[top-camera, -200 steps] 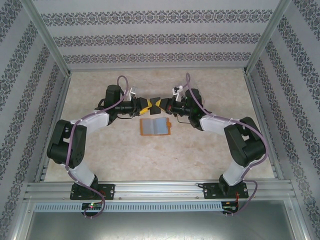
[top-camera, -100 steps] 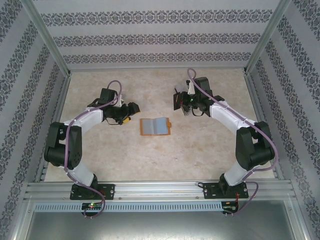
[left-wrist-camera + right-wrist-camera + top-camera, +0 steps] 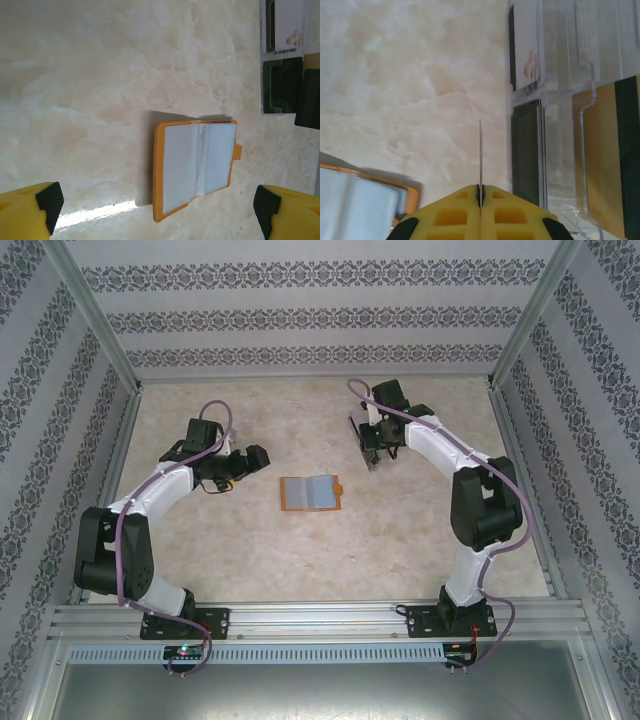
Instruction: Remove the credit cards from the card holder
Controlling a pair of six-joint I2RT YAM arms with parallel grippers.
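Table (image 3: 250,540), open card holder (image 3: 195,167), cards (image 3: 525,155) in clear box (image 3: 565,100), left fingers (image 3: 30,212) spread, right fingers (image 3: 455,210) pinching card (image 3: 480,150)

The top view looks down from high behind the near edge over the whole counter (image 3: 300,550). Both wrist views look down close, sharing the card holder (image 3: 195,170) and the clear box (image 3: 560,150).

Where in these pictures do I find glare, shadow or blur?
Left wrist view: a glare streak on the table beside the card holder, which casts a dark shadow along two edges. Right wrist view: the card holder's corner is blurred; the clear box shows reflections. Top view: even light, soft detail.
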